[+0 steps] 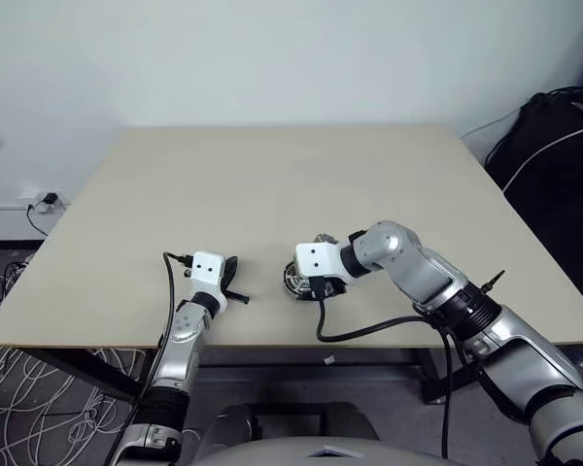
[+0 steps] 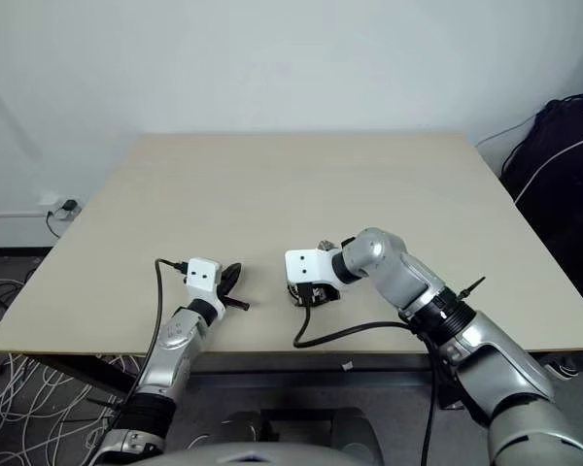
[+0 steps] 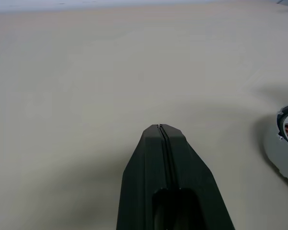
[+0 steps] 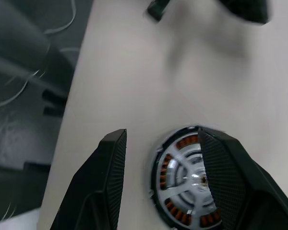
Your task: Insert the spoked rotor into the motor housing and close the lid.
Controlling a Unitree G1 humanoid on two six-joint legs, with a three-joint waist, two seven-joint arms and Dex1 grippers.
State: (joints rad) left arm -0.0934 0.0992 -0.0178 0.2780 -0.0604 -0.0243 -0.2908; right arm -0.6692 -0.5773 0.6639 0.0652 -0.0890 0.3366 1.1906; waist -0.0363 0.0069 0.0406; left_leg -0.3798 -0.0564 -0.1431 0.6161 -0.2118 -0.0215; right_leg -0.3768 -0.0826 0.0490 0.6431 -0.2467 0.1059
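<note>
The motor housing (image 4: pixel 182 184) lies near the table's front edge, a round disc with a copper ring of windings around a silver centre with spoke-like arms. I cannot tell whether that centre is the spoked rotor seated in it. My right gripper (image 4: pixel 162 133) hangs open just above it, angled down and to the left, with one finger (image 4: pixel 225 177) over the disc's edge and the other beside it. My left gripper (image 1: pixel 233 279) hangs shut and empty above the table, left of the housing (image 1: pixel 294 282). A shiny silver piece (image 1: pixel 323 238) peeks from behind the right wrist, perhaps the lid.
The tan table (image 1: pixel 272 184) stretches far beyond the work area, and its front edge runs close under both grippers. A black bag (image 1: pixel 564 146) stands off the table's right side. Cables (image 1: pixel 19 388) lie on the floor at the left.
</note>
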